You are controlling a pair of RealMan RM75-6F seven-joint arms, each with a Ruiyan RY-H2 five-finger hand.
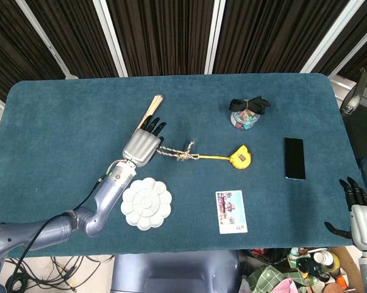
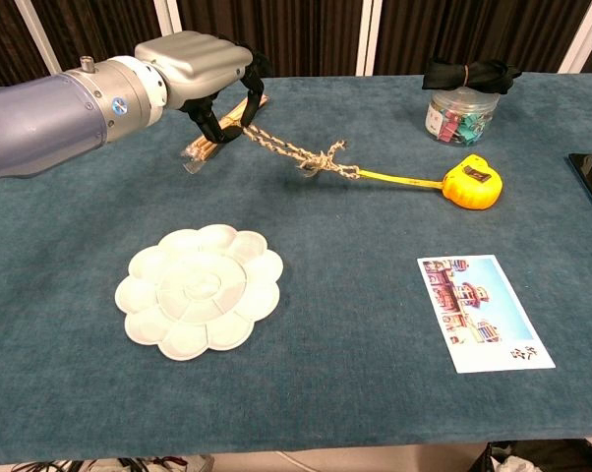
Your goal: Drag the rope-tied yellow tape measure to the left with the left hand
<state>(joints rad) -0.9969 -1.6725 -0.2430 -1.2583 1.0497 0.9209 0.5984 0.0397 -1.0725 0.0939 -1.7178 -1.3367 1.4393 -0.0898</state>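
The yellow tape measure (image 1: 240, 157) (image 2: 470, 184) lies right of the table's middle, with a short length of yellow tape pulled out. The tape is tied to a braided rope (image 1: 171, 152) (image 2: 281, 147) by a knot (image 2: 325, 162). My left hand (image 1: 142, 146) (image 2: 203, 74) is at the rope's left end with its fingers curled down around it, and the rope runs slightly raised from the hand to the knot. My right hand (image 1: 360, 204) hangs off the table's right front corner, fingers spread, holding nothing.
A bundle of bamboo sticks (image 1: 150, 111) (image 2: 217, 133) lies just beyond my left hand. A white flower-shaped palette (image 1: 146, 203) (image 2: 200, 290) sits in front of it. A postcard (image 1: 230, 211), a black phone (image 1: 294, 158) and a jar with a black band (image 1: 247, 114) lie to the right.
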